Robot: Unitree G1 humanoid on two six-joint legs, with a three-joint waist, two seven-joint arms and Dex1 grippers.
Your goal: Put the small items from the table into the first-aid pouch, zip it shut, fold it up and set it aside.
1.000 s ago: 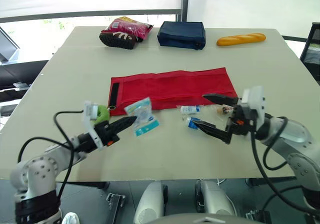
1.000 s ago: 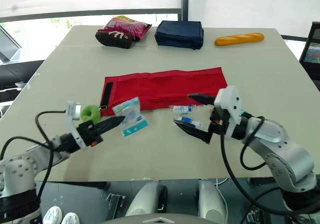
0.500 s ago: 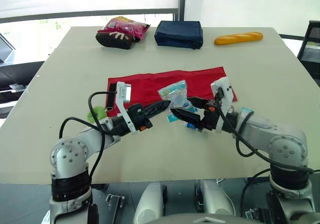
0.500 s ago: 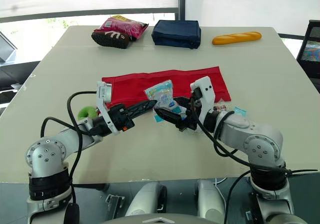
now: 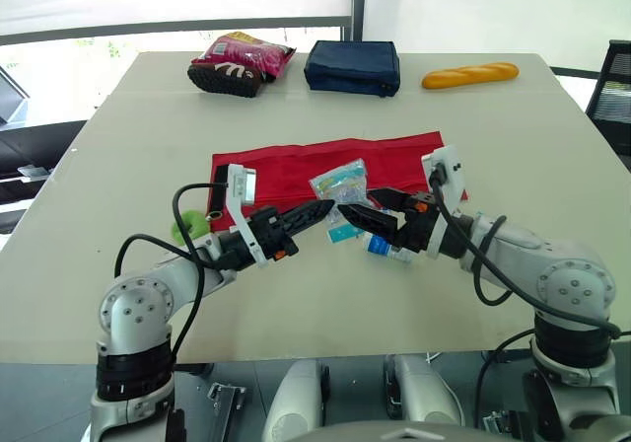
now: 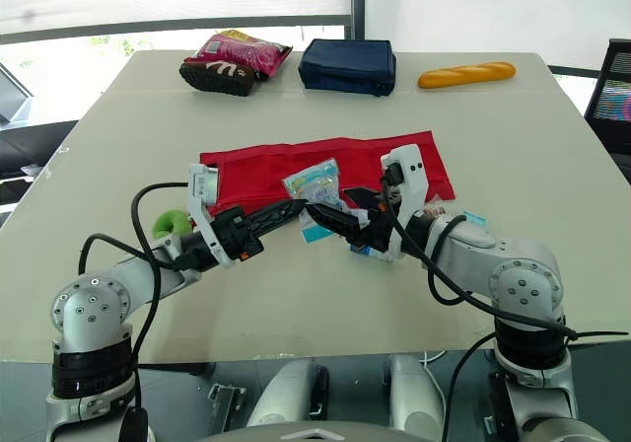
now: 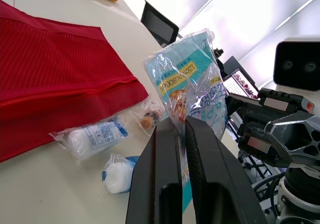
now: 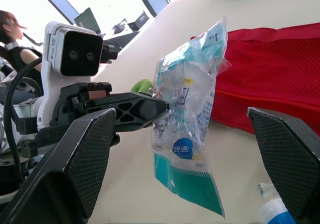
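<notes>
The red first-aid pouch [image 5: 296, 171] lies flat in the middle of the table. My left gripper [image 5: 325, 208] is shut on the side edge of a clear teal-printed packet [image 5: 340, 187] and holds it upright above the pouch's near edge. In the left wrist view its fingers [image 7: 167, 149] pinch that packet [image 7: 192, 84]. My right gripper [image 5: 367, 206] faces it, open, with fingers [image 8: 87, 154] spread wide on either side of the packet [image 8: 192, 119] and not touching it. A wrapped bandage roll [image 7: 92, 136], a white wad [image 7: 117, 166] and a tiny packet [image 7: 147, 119] lie on the table.
A green object [image 5: 190, 230] sits by my left forearm. At the far edge stand a snack bag [image 5: 242, 60], a navy case [image 5: 352, 67] and a baguette [image 5: 470, 75]. A small teal item [image 6: 473, 219] lies beside my right arm. A seated person [image 8: 12, 29] is off the table.
My left gripper lifted the packet off the table and carried it right, up to the pouch's near edge. My right gripper swung left to face it. The camera also shifted.
</notes>
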